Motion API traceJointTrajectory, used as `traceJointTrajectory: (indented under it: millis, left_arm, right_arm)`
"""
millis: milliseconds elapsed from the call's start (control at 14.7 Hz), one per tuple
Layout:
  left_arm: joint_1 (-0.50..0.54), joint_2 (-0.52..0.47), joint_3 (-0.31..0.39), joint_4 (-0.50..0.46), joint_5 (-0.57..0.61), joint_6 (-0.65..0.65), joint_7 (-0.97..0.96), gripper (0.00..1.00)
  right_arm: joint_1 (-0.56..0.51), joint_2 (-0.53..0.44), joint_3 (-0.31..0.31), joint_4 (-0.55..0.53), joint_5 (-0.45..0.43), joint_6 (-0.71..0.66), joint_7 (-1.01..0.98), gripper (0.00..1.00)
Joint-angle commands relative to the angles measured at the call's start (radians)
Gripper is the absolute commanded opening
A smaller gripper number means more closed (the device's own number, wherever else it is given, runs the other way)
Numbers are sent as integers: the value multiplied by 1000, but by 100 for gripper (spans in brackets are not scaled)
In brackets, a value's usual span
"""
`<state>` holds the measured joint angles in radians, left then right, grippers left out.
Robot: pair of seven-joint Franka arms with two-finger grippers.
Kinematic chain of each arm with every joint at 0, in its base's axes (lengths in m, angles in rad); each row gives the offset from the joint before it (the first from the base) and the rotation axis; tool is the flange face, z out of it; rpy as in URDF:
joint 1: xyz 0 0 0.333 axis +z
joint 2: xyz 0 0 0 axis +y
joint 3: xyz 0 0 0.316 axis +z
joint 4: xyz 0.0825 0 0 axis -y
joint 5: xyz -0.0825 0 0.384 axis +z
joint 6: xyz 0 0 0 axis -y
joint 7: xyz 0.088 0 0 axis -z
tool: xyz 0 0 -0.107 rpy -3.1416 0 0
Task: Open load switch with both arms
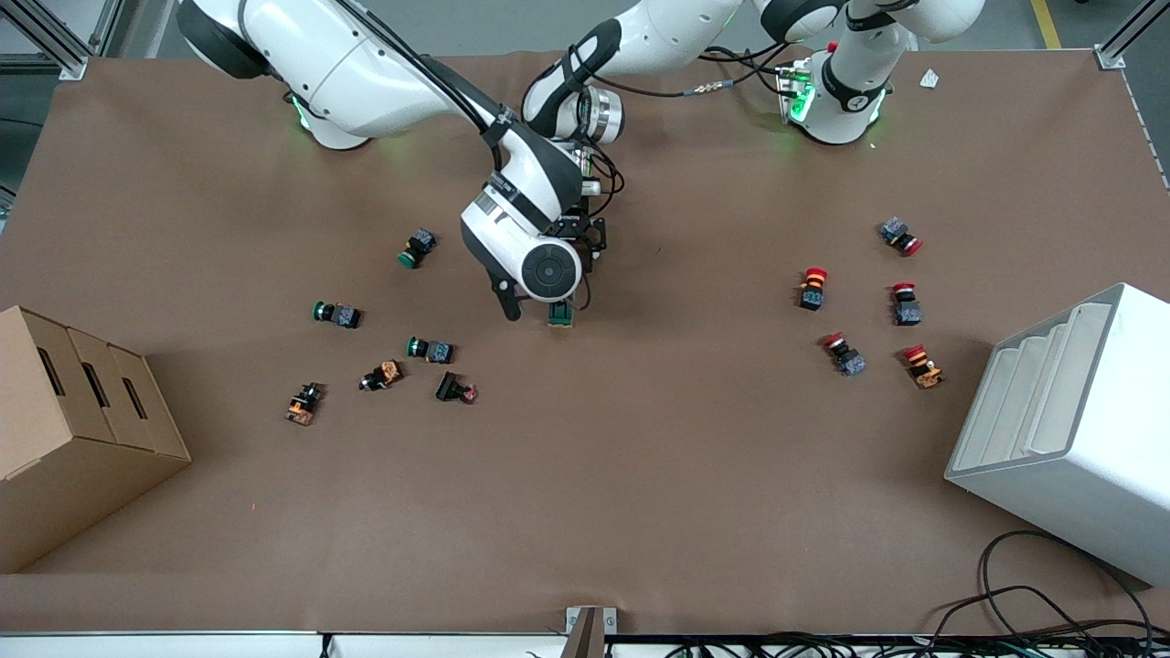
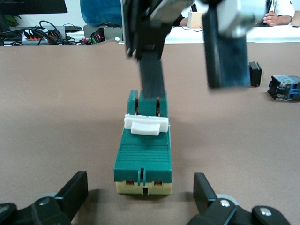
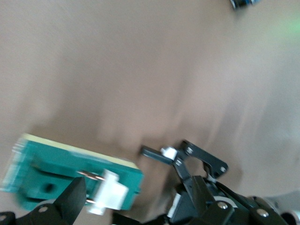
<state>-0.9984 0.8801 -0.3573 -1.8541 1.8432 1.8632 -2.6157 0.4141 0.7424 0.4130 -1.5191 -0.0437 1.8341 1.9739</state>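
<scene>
The load switch is a dark-green block on a cream base, lying mid-table, mostly hidden under the right arm's wrist in the front view. In the left wrist view the load switch shows its white lever tab across the top. My left gripper is open, with a finger on each side of one end of the switch and not touching it. My right gripper is open over the other end. One of its fingers is in the air above the switch just past the tab. The right wrist view is blurred and shows the switch by the right gripper.
Green push buttons and several other buttons lie toward the right arm's end. Red-capped buttons lie toward the left arm's end. A cardboard box and a white rack stand at the table's ends.
</scene>
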Motion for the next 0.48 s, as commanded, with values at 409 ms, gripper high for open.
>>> traceJointTrajectory:
  millis: [409]
  left_arm:
    - [10, -22, -25, 53, -145, 10, 89, 98]
  right_arm:
    - [-311, -129, 10, 94, -97, -102, -758, 100]
